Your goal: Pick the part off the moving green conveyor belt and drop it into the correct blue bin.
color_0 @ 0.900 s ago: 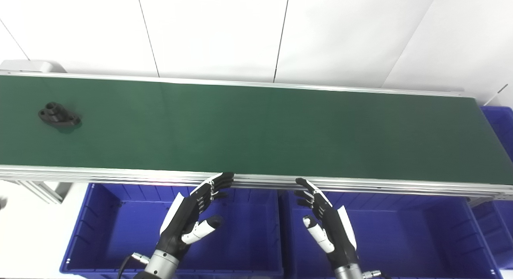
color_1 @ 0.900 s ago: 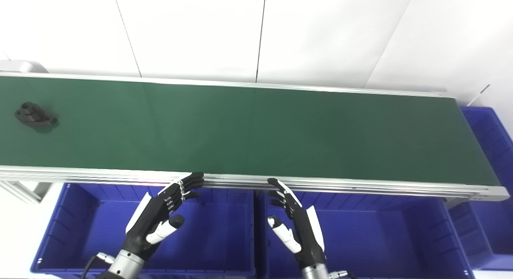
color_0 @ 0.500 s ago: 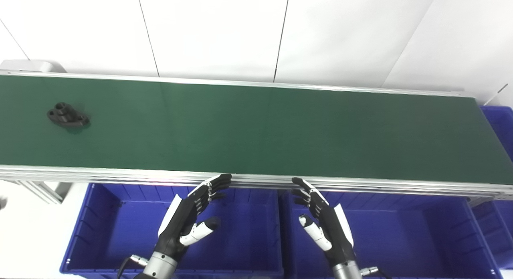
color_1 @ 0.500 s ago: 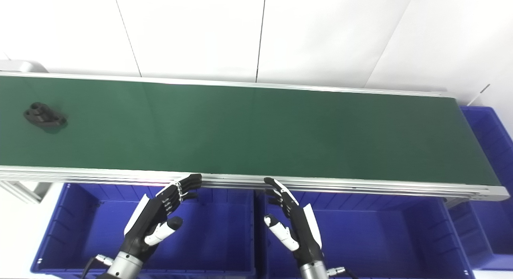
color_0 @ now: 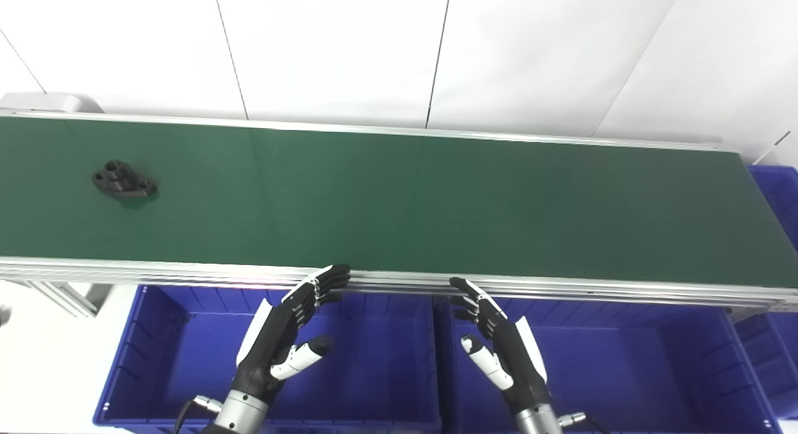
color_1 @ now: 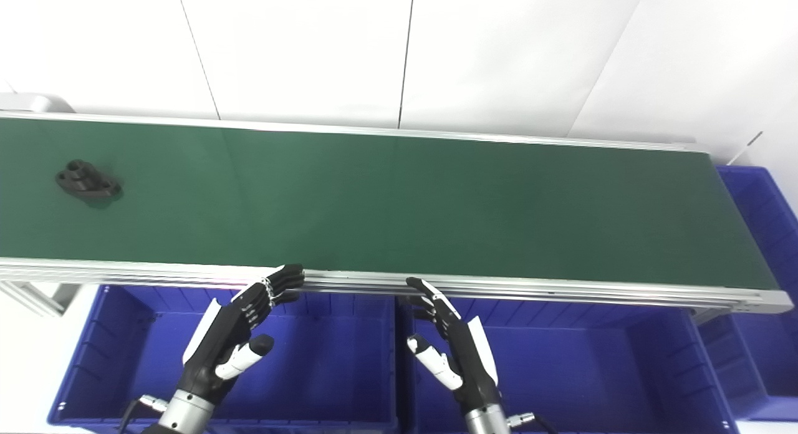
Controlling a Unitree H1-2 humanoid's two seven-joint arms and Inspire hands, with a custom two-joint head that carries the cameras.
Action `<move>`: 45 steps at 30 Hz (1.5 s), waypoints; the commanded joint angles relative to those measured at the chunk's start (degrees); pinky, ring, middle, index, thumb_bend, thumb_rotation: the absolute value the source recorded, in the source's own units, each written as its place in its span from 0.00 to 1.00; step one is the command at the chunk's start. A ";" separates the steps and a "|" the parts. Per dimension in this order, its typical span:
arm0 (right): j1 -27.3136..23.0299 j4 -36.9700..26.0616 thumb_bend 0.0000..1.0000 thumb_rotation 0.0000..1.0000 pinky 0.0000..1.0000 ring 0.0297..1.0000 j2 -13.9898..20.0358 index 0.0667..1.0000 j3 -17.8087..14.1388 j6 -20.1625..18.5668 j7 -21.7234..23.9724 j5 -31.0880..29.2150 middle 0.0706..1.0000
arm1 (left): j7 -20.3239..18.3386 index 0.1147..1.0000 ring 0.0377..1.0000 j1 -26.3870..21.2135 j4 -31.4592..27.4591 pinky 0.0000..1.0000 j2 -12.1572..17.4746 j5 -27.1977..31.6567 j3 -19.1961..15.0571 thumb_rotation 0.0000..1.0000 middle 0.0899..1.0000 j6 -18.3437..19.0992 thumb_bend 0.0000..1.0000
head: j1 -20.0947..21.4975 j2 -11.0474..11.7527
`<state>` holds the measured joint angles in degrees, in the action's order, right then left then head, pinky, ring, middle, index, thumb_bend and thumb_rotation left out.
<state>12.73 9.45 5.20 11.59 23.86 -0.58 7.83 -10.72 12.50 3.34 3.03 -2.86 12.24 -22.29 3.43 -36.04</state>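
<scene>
A black flanged part (color_0: 123, 181) with a raised round boss lies on the green conveyor belt (color_0: 399, 197) near its left end. Both hands hover below the belt's near rail, above the blue bins. My left hand (color_0: 284, 334) is open, fingers stretched up toward the rail, and holds nothing. My right hand (color_0: 496, 343) is open too, fingers apart and empty. The part is far to the left of both hands.
Two large blue bins sit under the belt's near edge, one on the left (color_0: 156, 359) and one on the right (color_0: 642, 365). Another blue bin (color_0: 776, 191) stands past the belt's right end. An aluminium rail (color_0: 561, 287) borders the belt. White wall panels stand behind.
The black part has ridden the belt to the right. Both hands have drifted slightly left, still open.
</scene>
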 commanded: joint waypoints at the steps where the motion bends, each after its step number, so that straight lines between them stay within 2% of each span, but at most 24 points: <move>1: -0.03 -1.92 0.81 0.89 0.78 0.82 0.20 0.85 0.11 2.99 0.01 -0.44 0.89 | 0.04 0.79 0.83 -0.48 -1.13 0.79 -0.24 -0.01 0.39 0.79 0.82 -2.18 0.78 | -0.05 0.29; 7: 0.37 -2.09 0.81 0.88 0.78 0.81 0.58 0.85 0.51 3.03 -0.02 -0.94 0.88 | 0.28 0.79 0.83 -0.16 -1.03 0.79 -0.42 -0.34 0.68 0.79 0.81 -2.37 0.80 | -0.33 1.85; 8: 0.41 -1.88 0.81 0.88 0.78 0.81 0.69 0.85 0.68 3.04 -0.11 -1.06 0.88 | 0.23 0.79 0.83 0.03 -0.98 0.79 -0.48 -0.16 0.75 0.79 0.81 -2.28 0.80 | -0.92 3.89; 9: 0.44 -1.71 0.81 0.88 0.77 0.81 0.78 0.85 0.83 3.05 -0.18 -1.15 0.88 | 0.19 0.79 0.83 0.16 -0.95 0.79 -0.51 -0.02 0.81 0.78 0.81 -2.21 0.81 | -0.92 3.89; 10: 0.50 -1.36 0.81 0.88 0.77 0.81 0.87 0.84 0.93 3.05 -0.17 -1.40 0.88 | 0.19 0.79 0.83 0.32 -0.74 0.79 -0.61 0.15 0.84 0.78 0.81 -2.05 0.82 | -1.47 5.66; 11: 0.54 -1.12 0.80 0.87 0.77 0.81 0.93 0.84 1.02 3.04 -0.17 -1.59 0.88 | 0.21 0.79 0.83 0.42 -0.58 0.79 -0.67 0.25 0.87 0.77 0.81 -1.94 0.83 | -1.47 5.66; 12: 0.52 -0.72 0.80 0.87 0.76 0.81 1.09 0.84 1.18 3.05 -0.14 -1.91 0.88 | 0.31 0.78 0.83 0.36 0.05 0.79 -0.76 0.12 0.91 0.77 0.81 -2.46 0.84 | -1.86 7.28; 17: -0.14 1.89 0.82 0.85 0.76 0.80 1.57 0.82 1.58 3.07 -0.21 -3.38 0.86 | 0.78 0.76 0.81 -0.55 3.39 0.77 -0.87 -0.75 1.12 0.76 0.79 -4.54 0.85 | -3.08 11.41; 31: -1.44 3.41 0.85 0.84 0.72 0.78 2.19 0.82 2.62 3.07 -2.14 -3.13 0.85 | 3.03 0.74 0.78 -2.35 5.84 0.71 0.05 -2.03 2.27 0.71 0.77 -4.62 0.83 | -4.25 12.88; 39: -1.62 3.03 0.84 0.85 0.73 0.79 3.30 0.83 2.77 3.07 -2.10 -3.52 0.86 | 3.68 0.74 0.78 -2.68 6.18 0.70 -0.28 -2.39 2.99 0.69 0.78 -4.58 0.84 | -8.86 12.19; 45: -1.42 2.29 0.81 0.86 0.75 0.81 3.83 0.83 2.69 3.07 -2.07 -3.72 0.86 | 4.29 0.74 0.78 -2.33 5.64 0.71 -0.93 -3.53 3.01 0.68 0.78 -4.58 0.86 | -9.36 11.45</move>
<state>11.73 13.71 8.82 14.37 23.89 -2.26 4.44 -7.17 10.69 10.89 2.73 -6.07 15.09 -24.51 -5.89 -24.52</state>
